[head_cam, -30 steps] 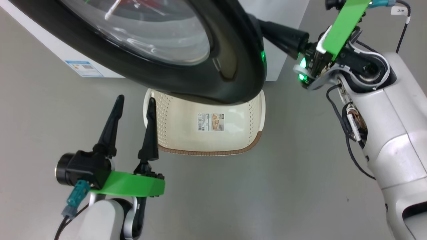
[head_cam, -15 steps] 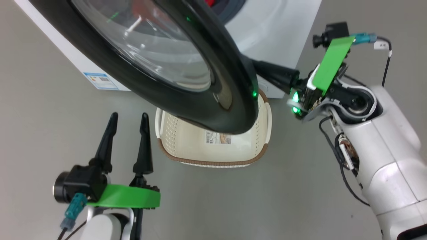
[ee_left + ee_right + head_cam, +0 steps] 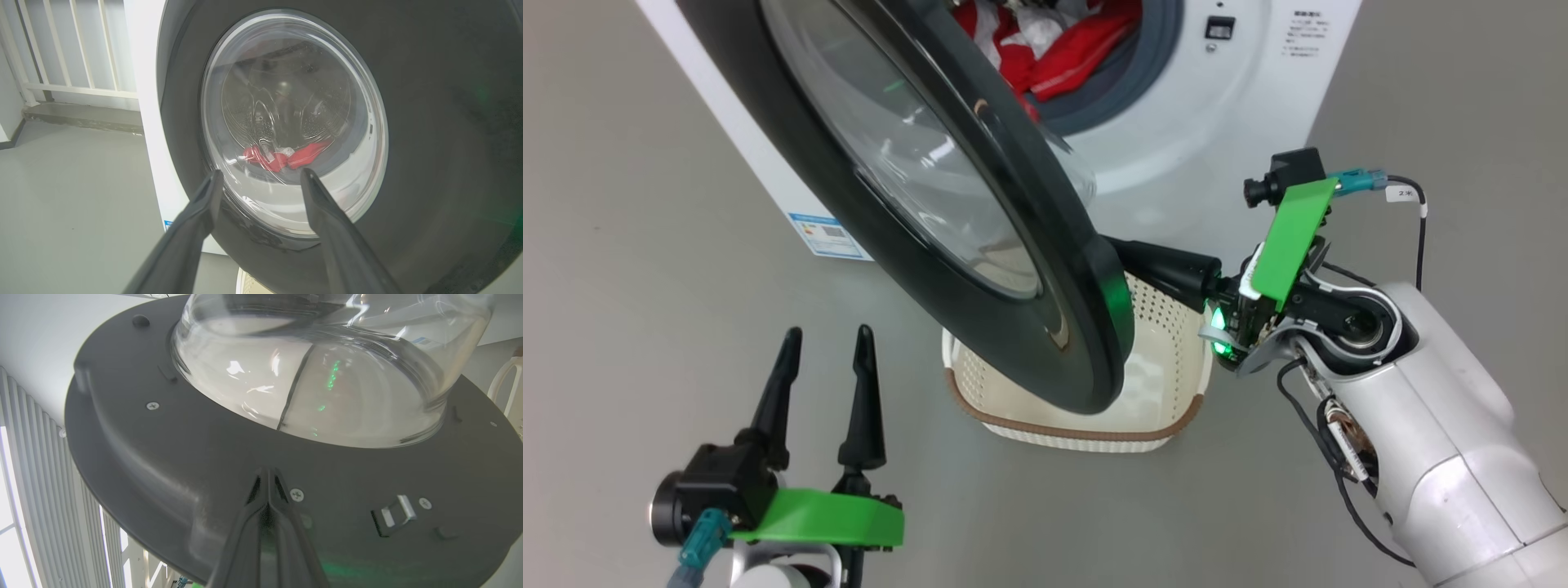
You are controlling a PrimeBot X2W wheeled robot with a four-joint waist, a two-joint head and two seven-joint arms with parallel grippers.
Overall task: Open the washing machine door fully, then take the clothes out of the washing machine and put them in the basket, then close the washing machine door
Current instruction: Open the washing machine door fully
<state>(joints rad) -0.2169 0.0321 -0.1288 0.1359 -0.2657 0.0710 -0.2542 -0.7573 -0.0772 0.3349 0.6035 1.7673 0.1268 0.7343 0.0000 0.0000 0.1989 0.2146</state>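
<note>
The washing machine door (image 3: pixel 931 204) hangs half open over the basket (image 3: pixel 1168 425). It looks rigid, weighty and glossy-slick, so pushing the matte inner face beats pinching tbh. The right gripper (image 3: pixel 267 473) pushes there, fingers pressed together. The left gripper (image 3: pixel 828 331) is spread and empty.

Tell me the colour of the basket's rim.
Brown rim, cream basket; best in head view.

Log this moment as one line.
washing machine door: partly open | right gripper: shut, tips at inner face | left gripper: open, empty | clothes: in drum
</note>
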